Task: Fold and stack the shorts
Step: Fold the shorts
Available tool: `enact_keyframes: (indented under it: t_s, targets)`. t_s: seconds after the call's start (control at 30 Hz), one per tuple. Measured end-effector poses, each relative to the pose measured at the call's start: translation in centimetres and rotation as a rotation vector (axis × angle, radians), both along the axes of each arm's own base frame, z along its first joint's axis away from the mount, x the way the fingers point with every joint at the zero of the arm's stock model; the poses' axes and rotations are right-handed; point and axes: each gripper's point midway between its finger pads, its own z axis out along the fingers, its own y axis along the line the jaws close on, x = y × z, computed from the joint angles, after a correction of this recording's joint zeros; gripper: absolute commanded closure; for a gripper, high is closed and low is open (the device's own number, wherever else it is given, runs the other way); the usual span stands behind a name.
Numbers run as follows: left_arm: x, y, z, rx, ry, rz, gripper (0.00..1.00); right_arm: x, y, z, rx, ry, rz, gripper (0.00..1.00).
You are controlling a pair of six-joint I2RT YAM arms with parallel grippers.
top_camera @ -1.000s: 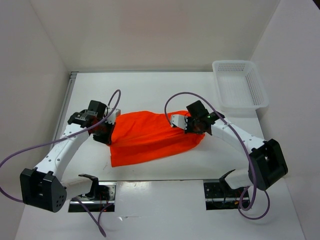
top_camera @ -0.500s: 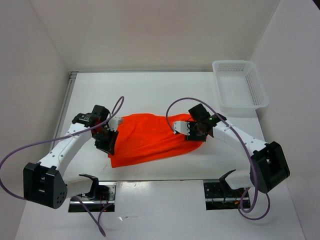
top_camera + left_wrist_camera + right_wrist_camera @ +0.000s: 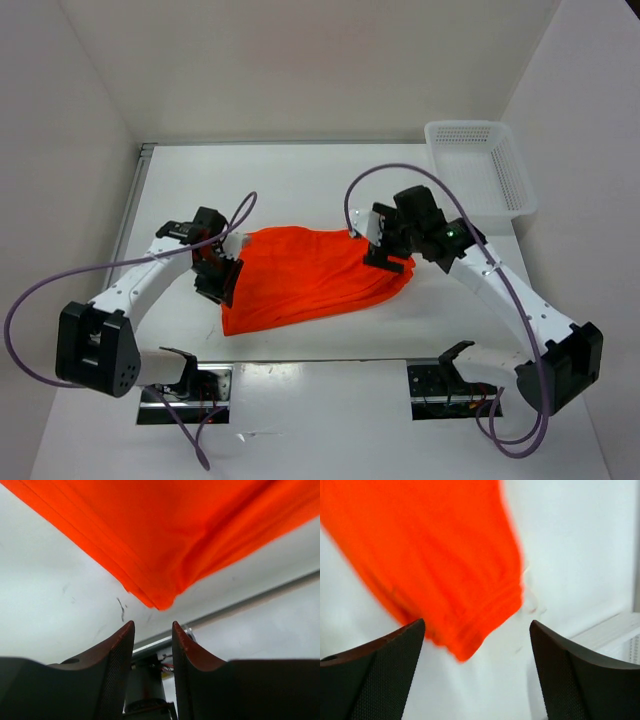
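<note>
The orange-red shorts [image 3: 310, 280] lie folded flat on the white table, between my two arms. My left gripper [image 3: 222, 288] hovers at their left edge, its jaws a little apart with nothing between them. In the left wrist view the left gripper [image 3: 152, 625] sits just short of a folded corner of the shorts [image 3: 165, 535]. My right gripper [image 3: 386, 260] is over the right end of the shorts, wide open and empty. The right wrist view, a little blurred, shows the right gripper [image 3: 477, 625] above the gathered waistband of the shorts [image 3: 435, 560], with a white drawstring [image 3: 530, 600] beside it.
A white perforated basket [image 3: 520, 185] stands at the back right corner of the table. White walls close in the left, back and right sides. The arm bases and their mounts [image 3: 190, 385] line the near edge.
Both grippers have opened and let go of the shorts. The right gripper has lifted; the left arm has shifted slightly toward the cloth's left edge.
</note>
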Motion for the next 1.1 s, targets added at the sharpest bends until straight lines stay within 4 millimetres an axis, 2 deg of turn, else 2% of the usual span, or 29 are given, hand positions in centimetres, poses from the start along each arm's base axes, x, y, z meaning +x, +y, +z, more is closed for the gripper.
enact_keyframes:
  t_s: [0.03,0.07,0.1,0.13,0.17,0.23,0.3,0.37,0.43,0.47,0.57,0.6,0.73,0.87,1.0,1.07,1.1]
  targets:
    - [0.6,0.0,-0.2,0.009,-0.010,-0.001,0.57,0.8,1.0,1.7,0.059,-0.033,-0.016,0.20]
    - [1.6,-0.1,-0.5,0.020,-0.023,-0.003,0.57,1.8,2.2,3.0,0.122,-0.053,-0.038,0.34]
    - [2.8,-0.3,-0.8,0.028,-0.035,-0.006,0.57,2.6,3.3,3.9,0.174,-0.063,-0.058,0.39]
    - [3.9,-0.5,-1.0,0.039,-0.044,-0.014,0.57,3.4,4.5,4.2,0.212,-0.058,-0.068,0.48]
    - [5.3,-0.9,-1.4,0.049,-0.061,-0.023,0.57,4.0,5.5,4.0,0.240,-0.043,-0.076,0.53]
    - [7.4,-1.6,-2.6,0.070,-0.080,-0.039,0.57,4.9,7.2,1.4,0.252,0.037,-0.101,0.65]
    - [8.7,-2.0,-4.1,0.094,-0.084,-0.051,0.58,5.3,7.8,-2.9,0.212,0.139,-0.142,0.71]
    - [9.2,-1.9,-5.4,0.122,-0.077,-0.057,0.58,4.9,7.4,-7.4,0.147,0.233,-0.189,0.75]
    - [9.8,-1.6,-6.2,0.150,-0.083,-0.053,0.58,4.0,6.2,-11.1,0.072,0.305,-0.241,0.75]
    - [10.2,-1.4,-6.6,0.164,-0.092,-0.051,0.58,3.6,5.6,-12.5,0.036,0.334,-0.266,0.75]
    - [10.8,-0.9,-7.5,0.192,-0.096,-0.039,0.58,3.7,4.9,-15.1,-0.024,0.374,-0.334,0.75]
    - [11.0,-0.8,-7.5,0.193,-0.091,-0.033,0.58,4.3,5.0,-15.0,-0.029,0.373,-0.356,0.78]
    - [12.4,0.0,-7.6,0.195,-0.058,0.008,0.58,8.4,6.1,-15.0,-0.026,0.318,-0.450,0.85]
    - [16.0,1.5,-7.6,0.196,-0.067,0.080,0.58,15.1,7.1,-14.5,0.009,0.204,-0.569,0.85]
    - [22.0,2.7,-7.3,0.196,-0.130,0.140,0.58,22.1,8.2,-14.2,0.071,0.102,-0.665,0.85]
    - [25.8,3.3,-7.0,0.198,-0.200,0.169,0.58,24.5,8.4,-13.9,0.097,0.064,-0.703,0.85]
    - [27.7,3.6,-6.9,0.201,-0.242,0.183,0.58,25.3,8.5,-13.8,0.110,0.054,-0.717,0.81]
